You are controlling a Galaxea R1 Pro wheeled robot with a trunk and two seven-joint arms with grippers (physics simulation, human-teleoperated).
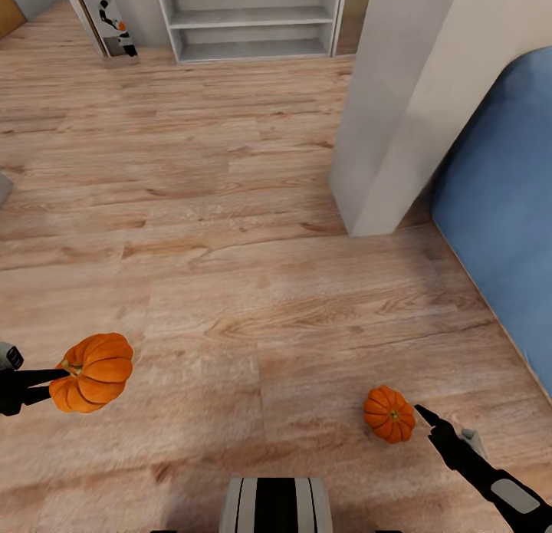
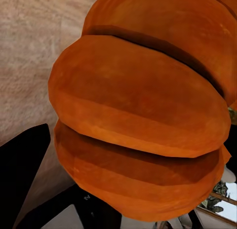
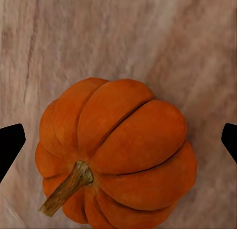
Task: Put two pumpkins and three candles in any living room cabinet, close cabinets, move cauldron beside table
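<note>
One pumpkin (image 1: pixel 93 372) hung off the floor at the tip of the left tool (image 1: pixel 47 380), whose dark fingers reached in level from the side and were closed against its flank beside the stem. Through the left wrist camera that pumpkin (image 2: pixel 143 125) pressed right up to the lens, its ribs crowding between the black fingers (image 2: pixel 22 179).

The second pumpkin (image 1: pixel 389 414) lay on the wooden floor (image 1: pixel 230 234), upright with its stem on top. The right tool (image 1: pixel 429 419) came up from low on the right, its arm slanted, with the fingertips just beside the pumpkin; whether they touched it I could not tell. Seen along that tool, the pumpkin (image 3: pixel 116 155) sat midway between the two finger tips (image 3: pixel 9 145), which stood spread wide, one on either side and clear of its skin, gripping nothing.

Beyond the right tool rose a pale wall corner (image 1: pixel 391 111), and to its outer side a blue sofa (image 1: pixel 506 211). Far ahead stood a grey open shelf unit (image 1: pixel 249 19).
</note>
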